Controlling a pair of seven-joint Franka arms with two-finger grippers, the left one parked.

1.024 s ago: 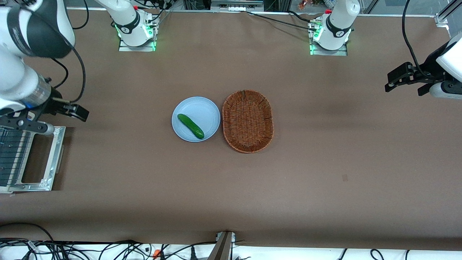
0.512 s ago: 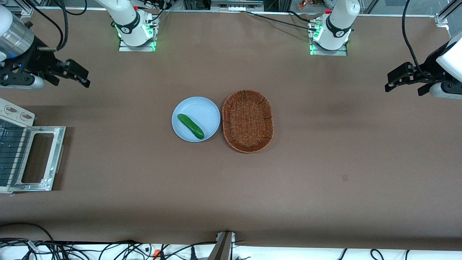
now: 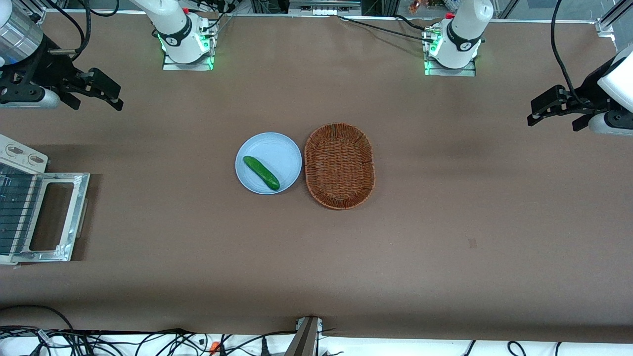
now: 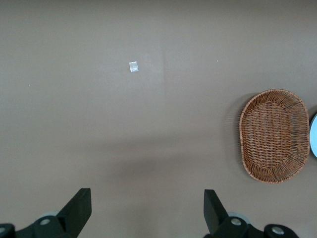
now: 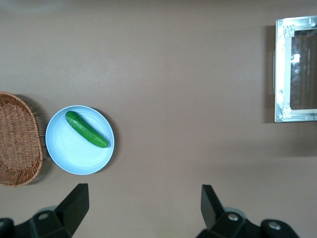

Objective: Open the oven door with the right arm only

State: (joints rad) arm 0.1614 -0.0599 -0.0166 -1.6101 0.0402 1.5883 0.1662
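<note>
The oven door (image 3: 54, 215) lies folded down flat on the table at the working arm's end, its silvery inner frame and glass window facing up. It also shows in the right wrist view (image 5: 297, 69). The white oven (image 3: 15, 207) with its two-knob panel (image 3: 22, 154) stands beside it. The right arm (image 3: 20, 44) hangs above the table, farther from the front camera than the oven. My gripper (image 3: 106, 91) is open and empty, well apart from the door; in the right wrist view (image 5: 143, 198) its fingers (image 5: 77, 201) stand wide over bare table.
A light blue plate (image 3: 282, 148) with a green cucumber (image 3: 261, 173) sits mid-table beside a brown wicker basket (image 3: 339, 165). Both show in the right wrist view: the plate (image 5: 69, 158), the basket (image 5: 17, 139). Cables lie along the table's near edge.
My gripper has lifted off the opened door and drawn away from the front camera, uncovering the oven's knob panel. The door stays flat and open.
</note>
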